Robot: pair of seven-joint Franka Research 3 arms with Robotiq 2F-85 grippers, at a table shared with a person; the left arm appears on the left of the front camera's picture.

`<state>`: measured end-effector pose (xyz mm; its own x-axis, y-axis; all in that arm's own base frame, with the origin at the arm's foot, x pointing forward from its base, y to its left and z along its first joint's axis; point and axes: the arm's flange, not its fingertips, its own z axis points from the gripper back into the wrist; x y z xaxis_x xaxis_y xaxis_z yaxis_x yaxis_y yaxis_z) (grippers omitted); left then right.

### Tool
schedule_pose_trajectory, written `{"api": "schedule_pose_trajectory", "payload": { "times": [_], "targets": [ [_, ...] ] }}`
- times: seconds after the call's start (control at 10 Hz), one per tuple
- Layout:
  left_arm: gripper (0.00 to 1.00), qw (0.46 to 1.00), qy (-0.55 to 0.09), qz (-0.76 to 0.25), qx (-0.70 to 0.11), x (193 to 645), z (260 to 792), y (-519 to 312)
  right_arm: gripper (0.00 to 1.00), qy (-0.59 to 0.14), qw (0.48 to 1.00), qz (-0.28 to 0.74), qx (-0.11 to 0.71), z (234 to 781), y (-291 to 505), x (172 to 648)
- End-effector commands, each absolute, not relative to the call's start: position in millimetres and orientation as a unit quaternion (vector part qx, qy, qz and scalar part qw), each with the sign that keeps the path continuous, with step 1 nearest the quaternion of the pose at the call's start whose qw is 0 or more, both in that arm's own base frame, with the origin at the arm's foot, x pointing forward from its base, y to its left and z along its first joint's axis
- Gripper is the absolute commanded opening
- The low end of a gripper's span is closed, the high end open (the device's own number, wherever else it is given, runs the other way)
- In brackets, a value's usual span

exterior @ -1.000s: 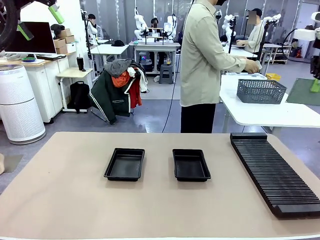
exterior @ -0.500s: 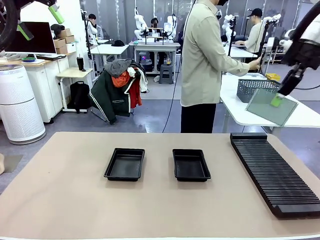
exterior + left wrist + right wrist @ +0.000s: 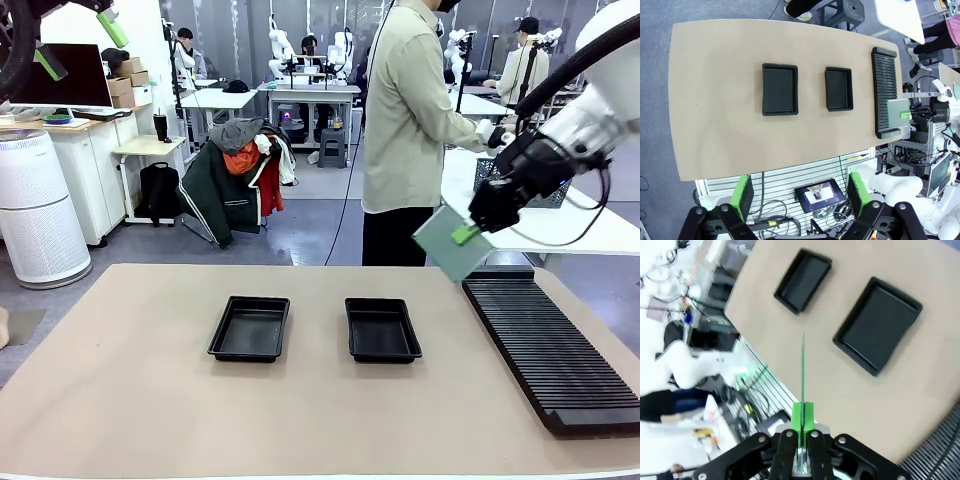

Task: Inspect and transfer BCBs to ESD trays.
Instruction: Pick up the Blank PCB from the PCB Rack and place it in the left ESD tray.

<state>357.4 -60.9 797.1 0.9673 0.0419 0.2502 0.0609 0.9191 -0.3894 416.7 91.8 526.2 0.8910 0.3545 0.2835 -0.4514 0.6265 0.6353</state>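
Note:
My right gripper (image 3: 465,236) is shut on a pale green-grey BCB (image 3: 448,246), held tilted in the air above the far end of the rack. In the right wrist view the BCB (image 3: 803,371) shows edge-on as a thin green line between the shut fingers (image 3: 802,421). Two black ESD trays, the left tray (image 3: 250,328) and the right tray (image 3: 382,330), lie side by side mid-table with nothing in them. My left gripper (image 3: 80,45) is raised high at the top left; its green pads (image 3: 743,196) stand wide apart, open, far above the trays (image 3: 780,89).
A long black ribbed rack (image 3: 550,345) runs along the table's right side. A person (image 3: 405,130) stands at the far edge, turned to a white side table (image 3: 600,232). An air purifier (image 3: 35,205) and a coat-covered chair (image 3: 235,185) stand beyond the table.
My right arm has swung in from the far right with the BCB, moving left and lower, from beside the side table to above the rack's far end.

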Motion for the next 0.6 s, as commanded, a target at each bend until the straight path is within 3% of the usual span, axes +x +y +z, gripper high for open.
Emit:
{"api": "schedule_pose_trajectory", "payload": {
  "times": [0.0,0.5],
  "targets": [
    [1.0,0.97,-0.129,-0.004,-0.208,355.9,796.9,-61.0,0.02,-0.083,0.887,0.176,0.418,494.2,123.0,420.3],
    [1.0,0.97,-0.129,-0.004,-0.208,355.9,796.9,-61.0,0.02,-0.087,0.851,0.065,0.514,412.8,211.1,426.5]
  ]
}}
